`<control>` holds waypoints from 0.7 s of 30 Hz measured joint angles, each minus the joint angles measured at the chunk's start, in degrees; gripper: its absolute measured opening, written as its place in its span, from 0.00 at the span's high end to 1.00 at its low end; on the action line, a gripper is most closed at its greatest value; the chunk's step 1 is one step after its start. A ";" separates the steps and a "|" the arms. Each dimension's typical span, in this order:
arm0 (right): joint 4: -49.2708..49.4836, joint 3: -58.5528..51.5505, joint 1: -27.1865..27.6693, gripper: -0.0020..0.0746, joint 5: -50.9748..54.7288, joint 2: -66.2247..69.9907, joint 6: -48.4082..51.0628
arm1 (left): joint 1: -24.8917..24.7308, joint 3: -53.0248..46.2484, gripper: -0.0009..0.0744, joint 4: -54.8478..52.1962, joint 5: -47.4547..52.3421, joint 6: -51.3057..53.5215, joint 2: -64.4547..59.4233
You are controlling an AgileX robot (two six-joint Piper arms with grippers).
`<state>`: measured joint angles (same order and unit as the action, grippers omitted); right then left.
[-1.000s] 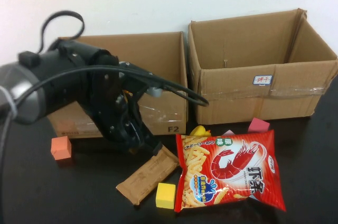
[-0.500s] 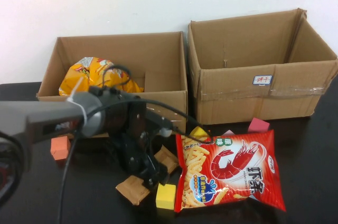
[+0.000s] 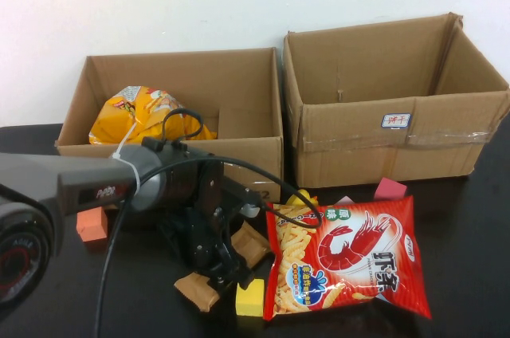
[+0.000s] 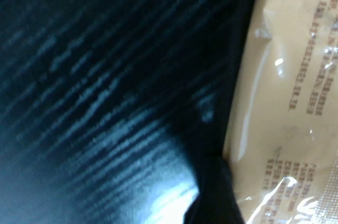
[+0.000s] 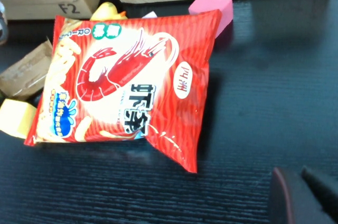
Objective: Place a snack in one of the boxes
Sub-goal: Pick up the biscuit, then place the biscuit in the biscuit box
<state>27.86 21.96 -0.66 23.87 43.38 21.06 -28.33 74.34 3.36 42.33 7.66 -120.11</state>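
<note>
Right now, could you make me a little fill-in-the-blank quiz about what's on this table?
1. The orange snack bag lies inside the ____ box.
2. The left gripper is down over the ____ packet, beside the yellow block.
3. The red bag shows a picture of a ____.
4. The right box holds ____ snacks; the right gripper waits shut nearby.

Missing words: left; brown; shrimp; no

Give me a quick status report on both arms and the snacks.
Left tool down over brown snack bar. Right tool shut, parked off beside shrimp chips bag. Yellow block alongside the bar.
</note>
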 joint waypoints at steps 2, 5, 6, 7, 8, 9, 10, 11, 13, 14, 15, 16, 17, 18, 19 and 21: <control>0.00 0.00 0.00 0.94 0.00 0.00 0.00 | 0.00 0.00 0.41 0.00 1.21 0.00 0.00; 0.00 0.00 0.00 0.94 0.00 0.00 0.00 | 0.00 0.03 0.41 -0.08 3.05 0.00 0.64; 0.00 0.00 0.00 0.94 0.00 0.00 0.00 | 0.00 0.03 0.41 -0.08 3.67 0.00 1.21; 0.00 0.00 0.00 0.94 0.00 0.00 0.00 | 0.00 0.13 0.41 -0.08 4.17 0.00 1.78; 0.00 0.00 0.00 0.94 0.00 0.00 0.00 | 0.00 0.41 0.41 -0.08 4.84 0.00 2.67; 0.00 0.00 0.00 0.94 0.00 0.00 0.00 | 0.00 1.03 0.41 -0.08 5.69 0.00 3.68; 0.00 0.00 0.00 0.94 0.00 0.00 0.00 | 0.00 1.62 0.41 -0.08 6.62 0.00 4.84; 0.00 0.00 0.00 0.94 0.00 0.00 0.00 | 0.00 3.66 0.41 1.08 8.79 0.26 7.25; 0.00 0.00 0.00 0.94 0.00 0.00 0.00 | 0.00 6.67 0.41 3.05 10.77 1.70 9.27; 0.00 0.00 0.00 0.94 0.00 0.00 0.00 | 0.00 8.57 0.41 4.57 11.69 2.40 10.22; 0.00 0.00 0.00 0.94 0.00 0.00 0.00 | 0.00 10.32 0.41 6.15 12.10 2.80 10.80; 0.00 0.00 0.00 0.94 0.00 0.00 0.00 | 0.00 12.82 0.41 7.84 12.36 3.22 11.36; 0.00 0.00 0.00 0.94 0.00 0.00 0.00 | 0.00 15.60 0.41 9.50 12.44 3.48 11.49; 0.00 0.00 0.00 0.94 0.00 0.00 0.00 | 0.00 18.00 0.41 10.74 12.10 3.76 11.58; 0.00 0.00 0.00 0.94 0.00 0.00 0.00 | 0.00 21.02 0.41 12.21 11.24 4.21 11.58; 0.00 0.00 0.00 0.94 -0.45 0.00 0.00 | -0.11 26.99 0.41 14.43 7.83 5.56 10.93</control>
<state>27.86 21.96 -0.66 23.42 43.38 21.06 -28.44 101.34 17.79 50.16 13.23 -109.19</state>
